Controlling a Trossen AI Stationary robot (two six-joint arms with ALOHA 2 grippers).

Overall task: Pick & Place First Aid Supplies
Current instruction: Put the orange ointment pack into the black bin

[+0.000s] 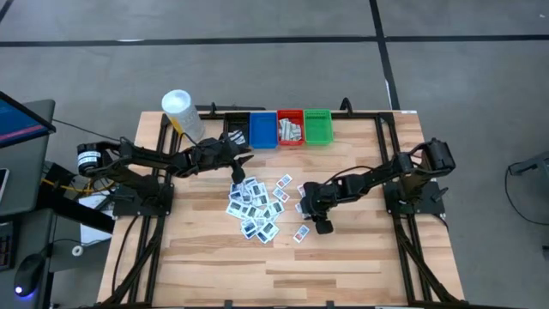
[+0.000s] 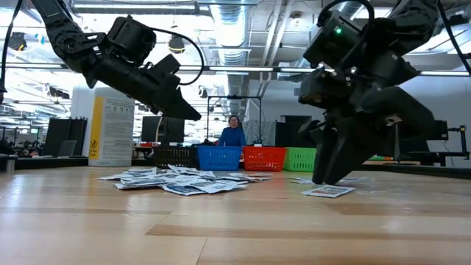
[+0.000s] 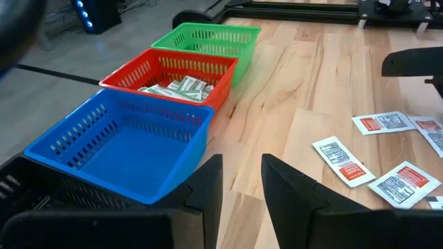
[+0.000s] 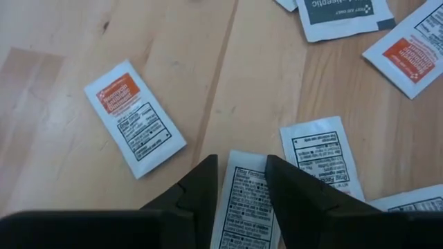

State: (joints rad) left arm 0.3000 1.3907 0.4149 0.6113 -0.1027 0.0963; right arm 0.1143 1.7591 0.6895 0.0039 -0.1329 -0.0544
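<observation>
You had the right gripper low over a packet lying flat on the table, at the edge of the packet pile away from the bins. Its fingers stood part open astride the packet, not yet gripping; likely set for a pinch. The packet's long axis ran in line with the gap between the fingers, printed face up. Your left gripper hovered above the table just short of the blue bin, fingers apart and empty, probably waiting.
</observation>
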